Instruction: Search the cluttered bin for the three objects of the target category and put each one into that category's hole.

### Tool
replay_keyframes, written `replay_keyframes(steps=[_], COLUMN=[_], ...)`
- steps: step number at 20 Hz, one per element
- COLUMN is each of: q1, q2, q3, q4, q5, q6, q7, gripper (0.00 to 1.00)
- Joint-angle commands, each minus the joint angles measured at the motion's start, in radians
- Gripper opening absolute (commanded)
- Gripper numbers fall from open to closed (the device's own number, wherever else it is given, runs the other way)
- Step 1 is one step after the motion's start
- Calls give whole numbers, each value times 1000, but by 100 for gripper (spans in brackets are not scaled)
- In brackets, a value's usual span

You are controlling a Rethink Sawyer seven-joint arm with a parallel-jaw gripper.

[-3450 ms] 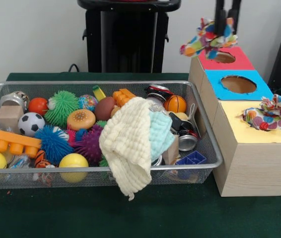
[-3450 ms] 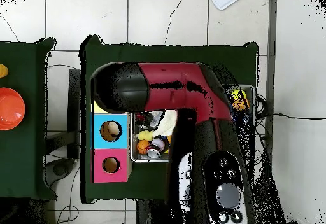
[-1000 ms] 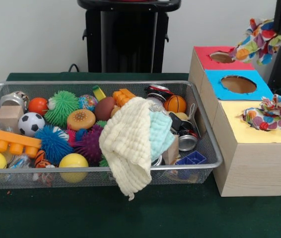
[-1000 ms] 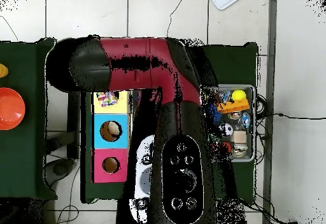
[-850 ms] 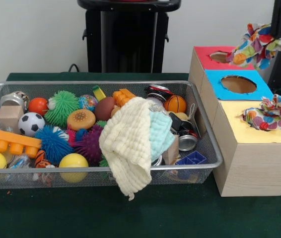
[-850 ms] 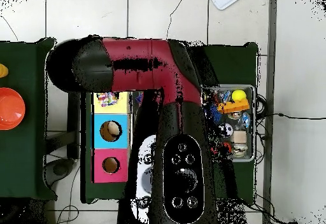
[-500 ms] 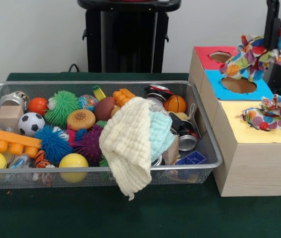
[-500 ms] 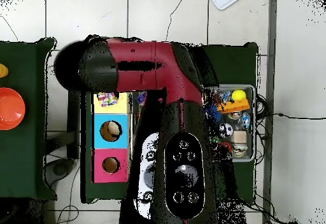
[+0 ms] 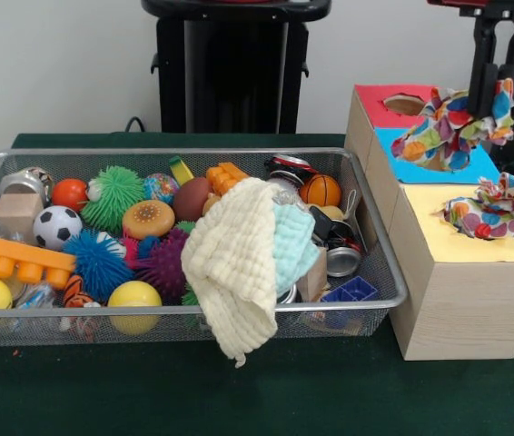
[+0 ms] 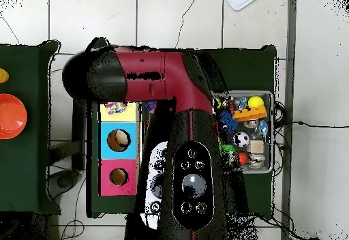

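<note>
My gripper (image 9: 493, 91) hangs over the wooden box, shut on a multicoloured patchwork cloth (image 9: 450, 129) that dangles above the blue panel (image 9: 434, 168) and hides its hole. A second patchwork cloth (image 9: 491, 208) lies bunched on the yellow panel (image 9: 475, 245). The red panel's hole (image 9: 404, 104) lies open behind. A cream waffle cloth (image 9: 233, 265) drapes over the front rim of the wire bin (image 9: 380, 245), with a pale teal cloth (image 9: 291, 238) beside it. In the overhead view the arm (image 10: 170, 94) covers the gripper; the yellow panel's cloth (image 10: 116, 105) shows.
The bin holds several balls, spiky toys, an orange block (image 9: 12, 257), cans and a basketball (image 9: 321, 190). A black stand (image 9: 230, 64) rises behind the bin. Green cloth covers the table (image 9: 239, 391).
The gripper has come down and leftward from the top right corner with the patchwork cloth, from beside the red panel to over the blue one. The bin's contents are unchanged.
</note>
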Motion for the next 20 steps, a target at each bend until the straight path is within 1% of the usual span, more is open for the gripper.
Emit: replay_keyframes(steps=[1,4,8,10,15,20], q1=[12,20,34,41,58,71], q2=[55,58,72,72,89,100], q3=[-19,-28,-47,-55,-71,-84], q4=[129,131,109,118,92,103], q5=[35,40,54,61,84,107], q6=[-22,-28,-19,-25,-5,-23], q7=[269,276,289,296,306,312], gripper=[0,0,0,0,0,0])
